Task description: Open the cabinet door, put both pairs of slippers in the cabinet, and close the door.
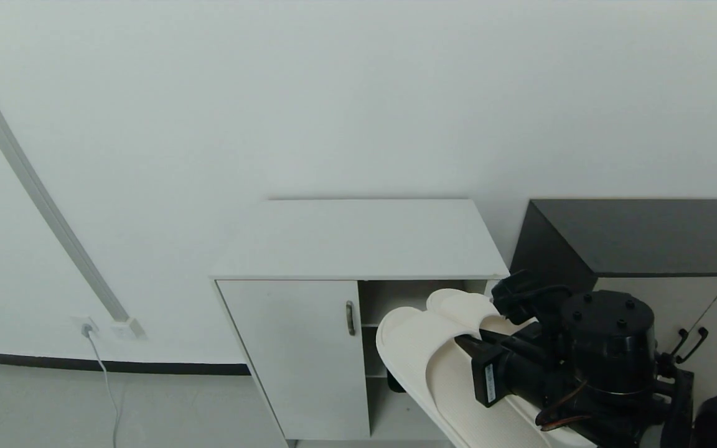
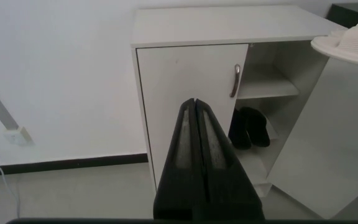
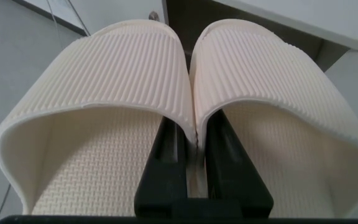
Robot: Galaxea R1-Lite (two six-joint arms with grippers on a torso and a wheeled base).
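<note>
Slippers [image 1: 409, 348] in right hand [image 3: 194, 152], before open cabinet [image 1: 358, 239] bay

The cabinet [image 2: 229, 25] is open on its right half only — the shut left door [image 2: 191, 106] bars the other side. Above the shelf [image 2: 266, 87] there is open room; lower down, dark slippers [image 2: 250, 127] take up part of the compartment. The swung-out right door [image 2: 328, 124] flanks the opening, and the cream slippers [image 1: 421, 361] in the right claw [image 3: 194, 134] hang just before it.
</note>
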